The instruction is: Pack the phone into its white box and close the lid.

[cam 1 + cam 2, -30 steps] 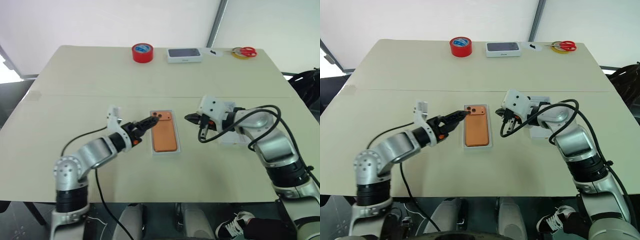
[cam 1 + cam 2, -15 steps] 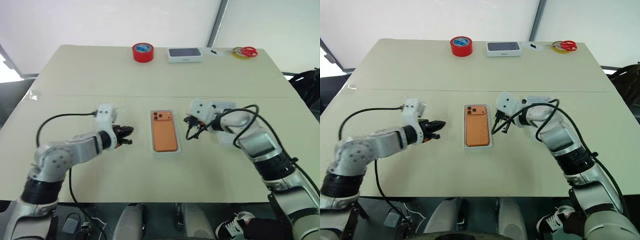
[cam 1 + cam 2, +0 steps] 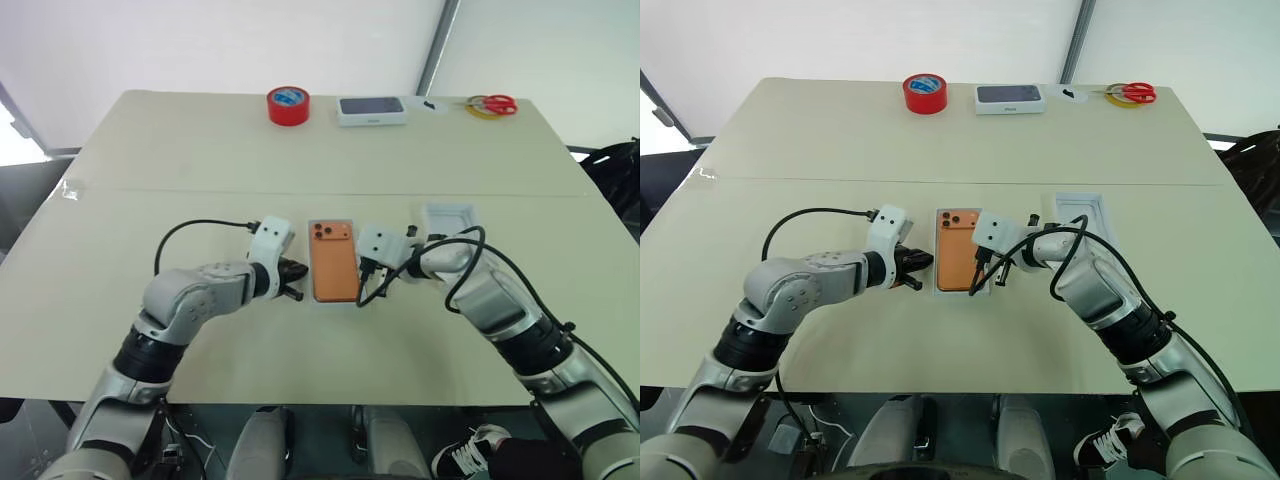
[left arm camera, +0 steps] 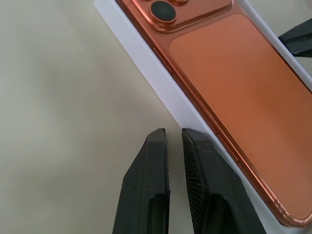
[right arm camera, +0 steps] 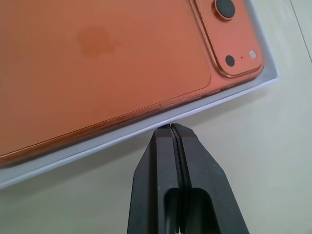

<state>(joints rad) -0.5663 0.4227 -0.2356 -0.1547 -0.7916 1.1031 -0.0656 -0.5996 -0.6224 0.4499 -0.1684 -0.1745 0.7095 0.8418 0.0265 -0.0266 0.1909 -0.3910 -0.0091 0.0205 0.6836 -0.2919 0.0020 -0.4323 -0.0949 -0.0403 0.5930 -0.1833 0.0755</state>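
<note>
Beige tabletop (image 3: 200,160) fills the head views, with pale walls behind. Near its middle the phone (image 3: 333,262) lies back-up in the white box (image 3: 309,290), camera cluster at the far end. The left gripper (image 3: 297,281) sits just left of the box, and the right gripper (image 3: 362,286) just right of it. To the right, behind the right arm, lies the lid (image 3: 450,222), open side up. Along the far edge stand a red tape roll (image 3: 288,105), a white box with a dark top (image 3: 371,110) and red-handled scissors (image 3: 488,104).

From the left wrist, the left gripper's black fingers (image 4: 152,190) are nearly pressed together, a thin slit between them, holding nothing. Their tips lie just beside the box's white wall, the orange phone resting inside.

From the right wrist, the right gripper's fingers (image 5: 195,170) are pressed fully together, empty, their tip touching or just short of the box's outer wall beside the phone's long edge.
</note>
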